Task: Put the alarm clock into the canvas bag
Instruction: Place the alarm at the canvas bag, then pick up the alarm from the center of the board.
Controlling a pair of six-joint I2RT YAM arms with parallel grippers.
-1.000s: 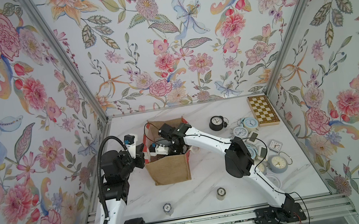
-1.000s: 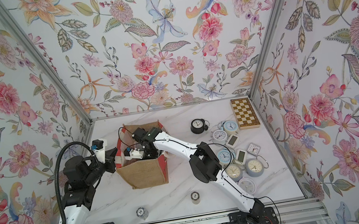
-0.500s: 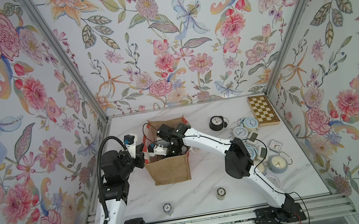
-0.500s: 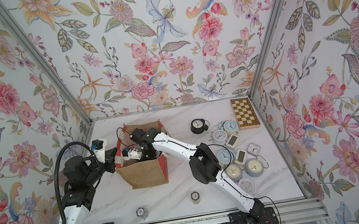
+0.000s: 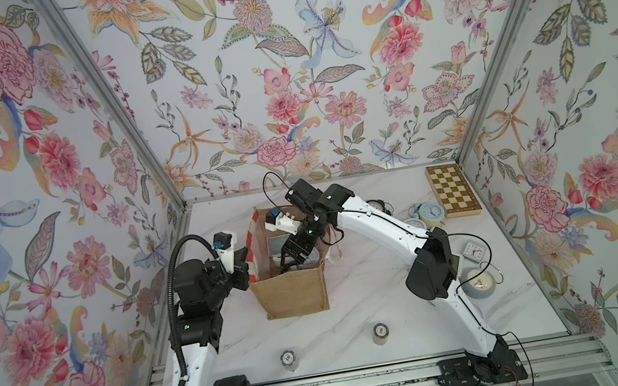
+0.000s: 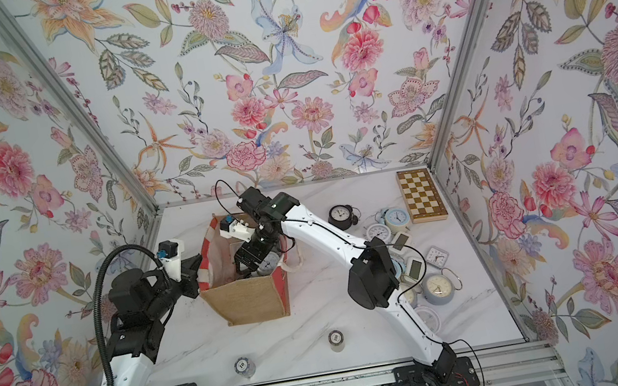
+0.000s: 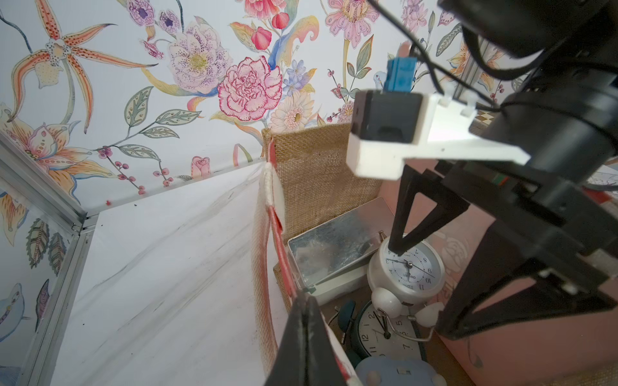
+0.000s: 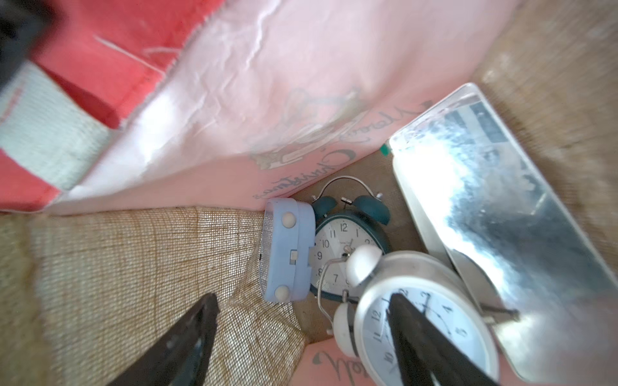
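Right fingers (image 8: 187, 337) spread wider | alarm clock (image 8: 451, 320) under one, in canvas bag (image 8: 100, 267)

Alarm clock (image 7: 411, 277) in canvas bag (image 5: 294, 297), seemingly atop second clock (image 8: 334, 244); chessboard (image 5: 453, 190) right-rear.

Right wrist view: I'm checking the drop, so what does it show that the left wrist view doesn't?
Only the right wrist view: clear script lettering on the pink lining. Only the left wrist view: the left gripper shut on the canvas bag at its striped rim, plus the marble table outside. Both: the open right gripper at the white alarm clock, the teal clock and the mirrored box, all inside the bag.
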